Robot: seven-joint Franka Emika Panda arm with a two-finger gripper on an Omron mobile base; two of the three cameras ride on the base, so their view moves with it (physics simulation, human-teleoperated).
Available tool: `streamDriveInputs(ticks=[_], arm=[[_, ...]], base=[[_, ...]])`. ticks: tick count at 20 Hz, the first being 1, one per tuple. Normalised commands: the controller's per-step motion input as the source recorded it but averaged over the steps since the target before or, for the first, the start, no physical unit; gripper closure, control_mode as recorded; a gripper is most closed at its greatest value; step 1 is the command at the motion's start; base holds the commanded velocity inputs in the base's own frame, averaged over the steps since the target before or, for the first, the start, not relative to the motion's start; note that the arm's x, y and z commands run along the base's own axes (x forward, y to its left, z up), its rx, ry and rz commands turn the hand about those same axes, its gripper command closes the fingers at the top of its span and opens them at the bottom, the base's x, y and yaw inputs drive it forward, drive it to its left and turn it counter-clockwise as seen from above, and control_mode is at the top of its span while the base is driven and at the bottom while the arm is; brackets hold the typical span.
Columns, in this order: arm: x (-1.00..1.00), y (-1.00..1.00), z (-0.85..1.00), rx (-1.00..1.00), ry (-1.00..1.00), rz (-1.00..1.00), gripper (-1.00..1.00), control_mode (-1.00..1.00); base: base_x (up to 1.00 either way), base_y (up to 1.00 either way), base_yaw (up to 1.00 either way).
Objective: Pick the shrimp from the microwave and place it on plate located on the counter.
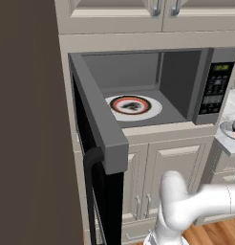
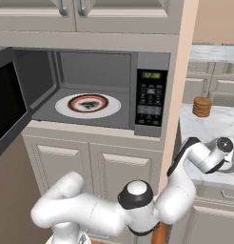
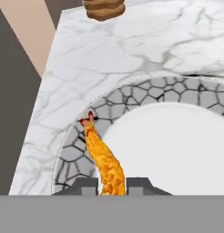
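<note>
The shrimp (image 3: 102, 157), orange and curved, sits between my gripper's (image 3: 111, 185) two dark fingertips, its tail end over the plate's grey cracked-pattern rim (image 3: 75, 157). The plate (image 2: 231, 162) has a plain white middle and lies on the marbled counter (image 3: 109, 59), right of the microwave (image 2: 152, 90). My gripper (image 2: 227, 148) hangs low over that plate, shut on the shrimp. The microwave (image 1: 186, 81) stands open, its door (image 1: 98, 119) swung out to the left.
Inside the microwave lies a white plate with a red-and-black ring (image 1: 133, 106). A brown stack of round food (image 2: 202, 106) stands on the counter behind the plate. Cream cabinet doors (image 2: 119, 171) are below, and a beige wall edge (image 2: 178, 95) divides microwave from counter.
</note>
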Motion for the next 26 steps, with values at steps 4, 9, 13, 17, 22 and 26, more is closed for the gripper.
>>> streamDriveInputs(ticks=[4,9,13,17,22,26], arm=[[0.57,-0.36,-0.18,0.0,0.0,0.0,-1.0,-1.0],[0.24,-0.62,-0.14,0.04,0.0,0.0,-1.0,-1.0],[-0.54,-0.6,0.31,0.04,0.0,0.0,-1.0,-1.0],[-0.99,0.01,0.88,0.0,0.0,0.0,-1.0,-1.0],[-1.0,0.44,0.65,-0.05,0.0,0.0,-1.0,-1.0],[-1.0,0.98,0.11,-0.14,-0.19,0.01,-1.0,-1.0]], base=[[0.0,0.0,0.0],[0.0,0.0,0.0],[0.0,0.0,0.0],[0.0,0.0,0.0],[0.0,0.0,0.0],[0.0,0.0,0.0]])
